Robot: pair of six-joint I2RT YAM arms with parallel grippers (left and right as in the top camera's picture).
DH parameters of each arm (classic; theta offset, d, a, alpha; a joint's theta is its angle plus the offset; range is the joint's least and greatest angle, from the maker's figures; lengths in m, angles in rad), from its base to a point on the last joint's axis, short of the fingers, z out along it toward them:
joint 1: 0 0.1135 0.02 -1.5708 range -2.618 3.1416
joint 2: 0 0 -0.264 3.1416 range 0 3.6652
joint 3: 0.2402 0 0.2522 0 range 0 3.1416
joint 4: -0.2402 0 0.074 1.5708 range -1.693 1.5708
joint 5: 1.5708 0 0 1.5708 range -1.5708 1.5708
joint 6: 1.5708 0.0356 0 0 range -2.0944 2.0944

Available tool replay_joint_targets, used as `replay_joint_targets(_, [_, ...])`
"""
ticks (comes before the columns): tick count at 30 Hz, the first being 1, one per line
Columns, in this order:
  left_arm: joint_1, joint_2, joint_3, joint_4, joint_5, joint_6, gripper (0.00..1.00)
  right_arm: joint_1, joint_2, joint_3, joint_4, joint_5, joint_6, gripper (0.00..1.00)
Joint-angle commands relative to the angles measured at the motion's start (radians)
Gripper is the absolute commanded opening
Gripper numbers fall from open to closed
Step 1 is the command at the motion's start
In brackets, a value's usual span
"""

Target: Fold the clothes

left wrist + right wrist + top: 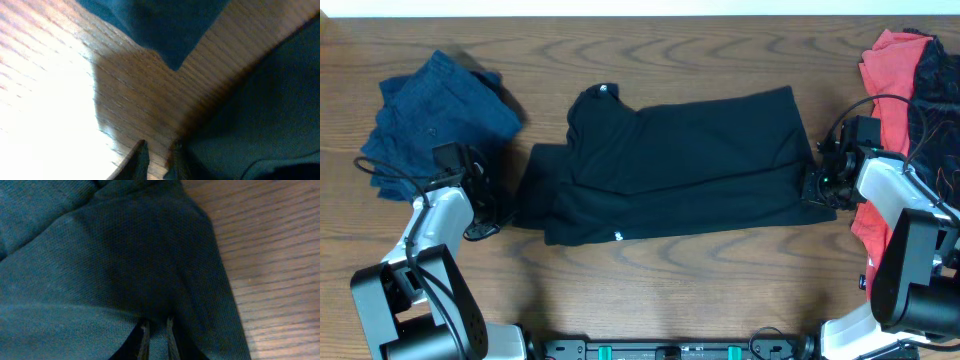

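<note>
The clothes' black shirt (680, 165) lies spread across the middle of the table, partly folded, with a small white logo at its collar. My left gripper (492, 213) sits low at the shirt's left edge. In the left wrist view its fingertips (159, 160) stand slightly apart with bare wood between them and the shirt (260, 115) just to their right. My right gripper (813, 187) is at the shirt's right edge. In the right wrist view its fingers (157, 335) are nearly together with the shirt's fabric (115, 265) beneath them.
A crumpled navy garment (440, 115) lies at the back left, close to the left arm; its corner (165, 25) shows in the left wrist view. A red garment (888, 80) and a black one with red print (935, 90) are piled at the right edge behind the right arm.
</note>
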Motion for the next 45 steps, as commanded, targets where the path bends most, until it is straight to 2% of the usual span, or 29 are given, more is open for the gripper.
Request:
replay_joint_targets(1, [0.006,-0.031,0.016,-0.011,0.071,-0.001,0.33,-0.030,0.065,-0.043,-0.019,0.108,0.016,0.13])
replay_joint_targets(10, [-0.010,-0.254,0.069,-0.037,0.201,0.000,0.35,-0.024,0.005,0.032,-0.130,0.013,0.013,0.16])
replay_joint_targets(13, [-0.068,-0.333,0.087,-0.025,0.247,0.056,0.56,-0.013,-0.062,0.083,-0.185,-0.004,0.013,0.17])
replay_joint_targets(16, [-0.164,-0.361,0.125,-0.003,0.207,0.101,0.70,0.000,-0.150,0.136,-0.211,-0.039,0.013,0.22])
replay_joint_targets(17, [-0.201,-0.359,0.142,0.008,0.172,0.101,0.73,0.002,-0.177,0.150,-0.212,-0.051,0.013,0.27])
replay_joint_targets(19, [-0.261,-0.340,0.172,0.042,0.124,0.102,0.76,0.004,-0.233,0.171,-0.201,-0.084,0.013,0.50])
replay_joint_targets(21, [-0.303,-0.307,0.200,0.087,0.118,0.113,0.76,0.004,-0.281,0.179,-0.179,-0.142,-0.023,0.62])
replay_joint_targets(23, [-0.330,-0.255,0.228,0.146,0.118,0.124,0.76,0.004,-0.316,0.179,-0.163,-0.205,-0.078,0.63])
replay_joint_targets(34, [-0.333,0.162,0.383,0.478,0.118,0.127,0.79,0.003,-0.332,0.178,-0.203,-0.235,-0.081,0.63])
replay_joint_targets(40, [-0.333,0.308,0.408,0.605,0.119,0.126,0.79,0.003,-0.332,0.178,-0.203,-0.230,-0.081,0.63])
replay_joint_targets(45, [-0.335,0.377,0.408,0.640,0.144,0.123,0.78,0.004,-0.331,0.178,-0.198,-0.224,-0.080,0.61])
